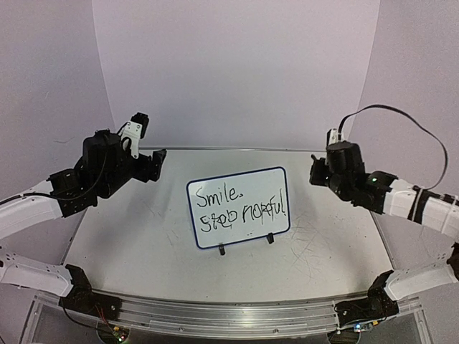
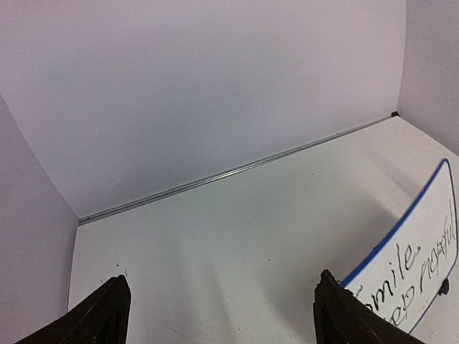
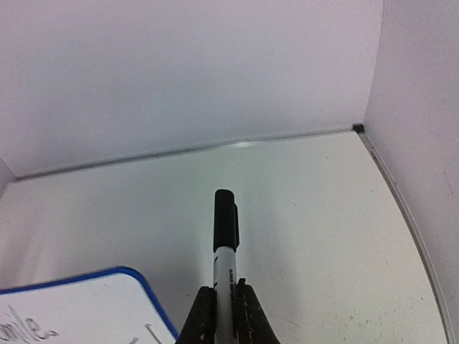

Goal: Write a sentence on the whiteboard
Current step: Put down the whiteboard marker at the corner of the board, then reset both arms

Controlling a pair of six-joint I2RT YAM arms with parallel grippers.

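The whiteboard [image 1: 267,185], white with a thin blue rim, stands tilted on two small black clip feet [image 1: 221,250] in the middle of the table. The sentence [image 1: 240,208] on it is black handwriting in two lines, "Smile." above "Stop hopeful". My left gripper [image 1: 154,161] hovers left of the board, open and empty, with its fingers [image 2: 107,315] wide apart. The board's right end [image 2: 430,236] shows at the right of that view. My right gripper [image 1: 315,170] hovers right of the board, shut on a white marker [image 3: 225,229] with its black cap on.
Curved white walls close in the table at the back and sides, meeting it at a thin seam [image 2: 237,172]. An aluminium rail [image 1: 229,315] carrying both arm bases runs along the near edge. Faint grey scribble marks [image 1: 315,240] cover the tabletop.
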